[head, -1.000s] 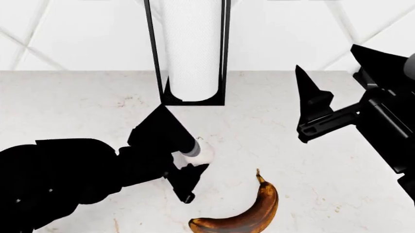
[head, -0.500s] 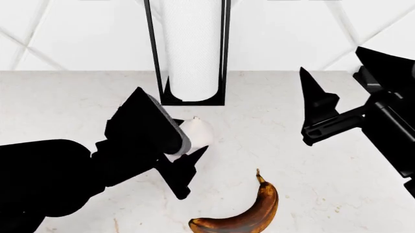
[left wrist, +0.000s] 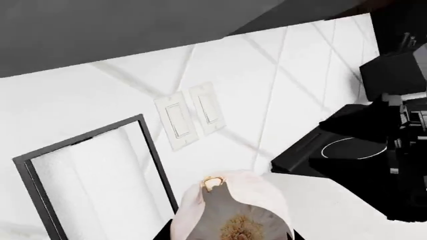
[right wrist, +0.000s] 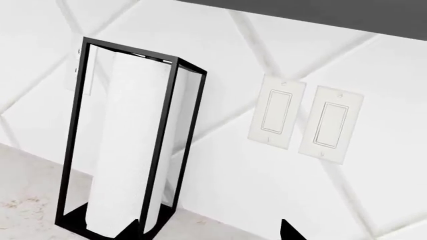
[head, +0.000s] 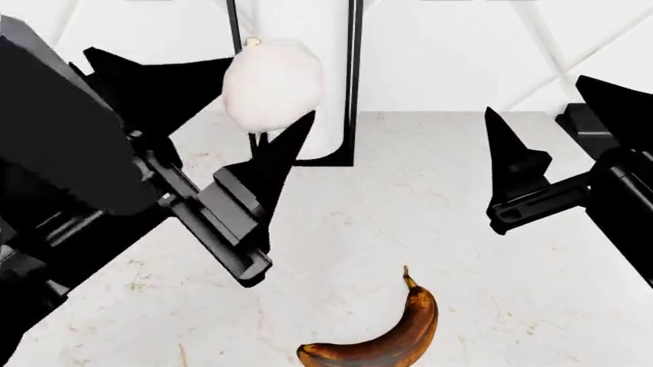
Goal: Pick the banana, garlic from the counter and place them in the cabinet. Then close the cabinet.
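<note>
Garlic [head: 268, 82] sits pinched between the fingers of the left gripper [head: 250, 95], held high above the counter [head: 510, 306] in front of the paper-towel roll [right wrist: 130, 145] in its black frame. From the left wrist view the bulb [left wrist: 230, 210] fills the space right at the fingertips, papery skin and stem nub facing the camera. The right gripper [head: 540, 164] hangs off to the other side with nothing in it; both fingertips show, standing wide apart. The banana [head: 393, 332] lies on the counter near the front edge, well apart from both grippers.

What worries me is that round bulb held only by narrow finger tips: a quick swing toward the cabinet could, I reckon, roll it out of the pinch and drop it onto the stone, or onto the cooktop [left wrist: 347, 150] beside it. The raised arm is also near the towel frame and might clip it.

No writing or brand is readable anywhere; the wall switches [right wrist: 307, 120] are blank.
</note>
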Controlling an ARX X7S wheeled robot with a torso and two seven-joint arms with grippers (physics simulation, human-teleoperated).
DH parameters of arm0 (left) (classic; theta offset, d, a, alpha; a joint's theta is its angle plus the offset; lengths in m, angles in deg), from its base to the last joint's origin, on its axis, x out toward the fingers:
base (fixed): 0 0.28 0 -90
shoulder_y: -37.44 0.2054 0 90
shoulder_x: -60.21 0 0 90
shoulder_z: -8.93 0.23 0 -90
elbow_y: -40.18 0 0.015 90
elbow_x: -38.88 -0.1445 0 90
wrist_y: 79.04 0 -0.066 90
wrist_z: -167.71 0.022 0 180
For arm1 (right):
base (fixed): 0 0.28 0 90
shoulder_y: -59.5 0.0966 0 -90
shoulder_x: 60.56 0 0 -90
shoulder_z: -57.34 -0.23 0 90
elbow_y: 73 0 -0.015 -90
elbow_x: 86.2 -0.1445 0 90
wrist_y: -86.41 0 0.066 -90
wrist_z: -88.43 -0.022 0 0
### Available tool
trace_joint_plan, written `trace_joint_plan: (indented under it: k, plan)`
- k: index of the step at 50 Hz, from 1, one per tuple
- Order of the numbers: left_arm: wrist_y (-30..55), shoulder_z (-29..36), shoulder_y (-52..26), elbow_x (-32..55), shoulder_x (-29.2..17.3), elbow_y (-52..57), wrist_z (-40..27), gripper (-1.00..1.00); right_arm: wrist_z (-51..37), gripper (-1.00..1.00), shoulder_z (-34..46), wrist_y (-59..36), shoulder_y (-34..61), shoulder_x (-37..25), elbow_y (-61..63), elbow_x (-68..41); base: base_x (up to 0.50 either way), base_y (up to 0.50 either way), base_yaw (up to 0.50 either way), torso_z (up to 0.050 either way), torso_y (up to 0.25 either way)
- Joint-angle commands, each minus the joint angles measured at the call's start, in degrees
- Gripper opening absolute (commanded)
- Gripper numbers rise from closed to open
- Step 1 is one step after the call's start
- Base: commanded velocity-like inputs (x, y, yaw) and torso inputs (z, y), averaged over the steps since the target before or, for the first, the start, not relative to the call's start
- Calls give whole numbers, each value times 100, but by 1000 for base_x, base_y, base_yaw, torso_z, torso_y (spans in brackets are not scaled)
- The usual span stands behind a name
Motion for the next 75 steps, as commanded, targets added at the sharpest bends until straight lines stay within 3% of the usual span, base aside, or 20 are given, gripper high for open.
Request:
trace_joint_plan:
  k: [1, 14, 34, 46, 60, 75]
  plan:
    - [-507, -435, -968, 679, 45, 231, -815, -100, 109, 100, -301, 137, -365, -85, 82, 21, 0, 0, 0, 0, 0]
    - [-700, -300, -2269, 663, 366, -146, -1502, -100, 49, 100, -370, 224, -394, -79, 96, -120, -1, -3, -3, -2, 0]
    - [-403, 172, -3644, 102, 750, -458, -1716, -100, 183, 100, -211, 346, -467, 44, 83, 177, 0, -5, -3, -5, 0]
    - [-297, 342, -4245, -360, 975, -565, -1524, -100, 150, 100, -176, 380, -455, 39, 79, 163, 1, -4, -3, -6, 0]
    - [-209, 605, -4668, -1477, 1111, -1291, -1365, -100, 126, 100, -121, 414, -430, 31, 64, 162, 0, -4, -3, -4, 0]
    - [-353, 1211, -4960, -2732, 1246, -2378, -581, -100, 240, 100, -75, 514, -548, 75, 45, 357, 0, -3, -3, -6, 0]
